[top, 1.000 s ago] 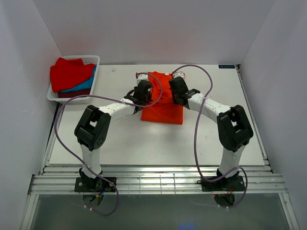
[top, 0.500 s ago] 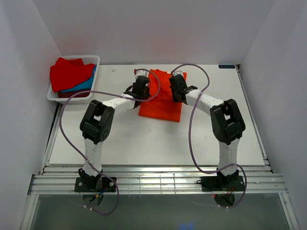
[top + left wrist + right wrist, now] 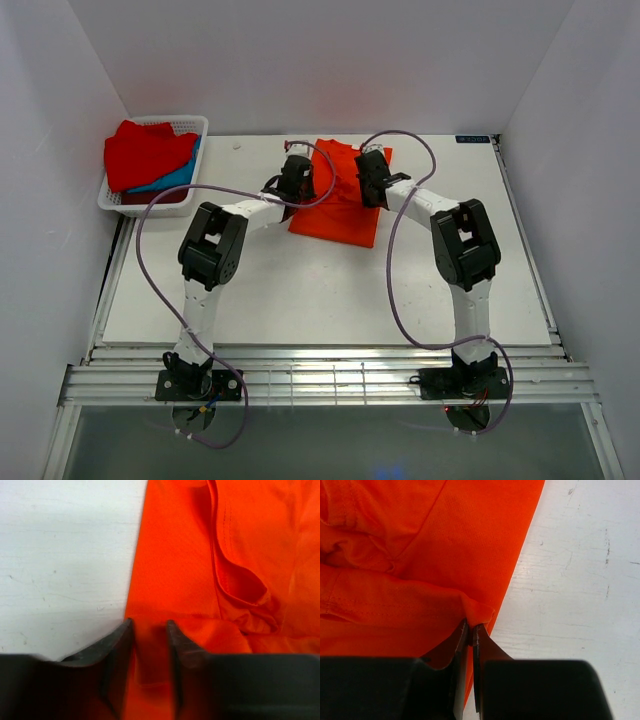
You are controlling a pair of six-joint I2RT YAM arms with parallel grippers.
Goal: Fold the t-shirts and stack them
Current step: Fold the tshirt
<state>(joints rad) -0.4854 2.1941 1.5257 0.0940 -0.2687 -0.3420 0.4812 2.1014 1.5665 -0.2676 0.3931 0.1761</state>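
1. The left fingers stand a narrow way apart. A strip of the orange-red t-shirt lies in the gap between them, and neither finger visibly presses it.
2. Ahead of the left fingers the shirt's straight edge runs away from them. Bare desk lies to their left and cloth with a loose curved fold to their right.
3. The right fingers are closed almost to touching and pinch a small raised fold at the shirt's edge between their tips.
4. Ahead and to the left of the right fingers the cloth spreads flat, with seams and creases. To their right lies white desk.
5. From above, the shirt lies flat on the desk between the two sets of fingers, the left fingers on one side edge and the right fingers on the other.
6. Well off to the left of the left fingers, a white basket holds a red t-shirt on top of a blue t-shirt and a dark maroon t-shirt.
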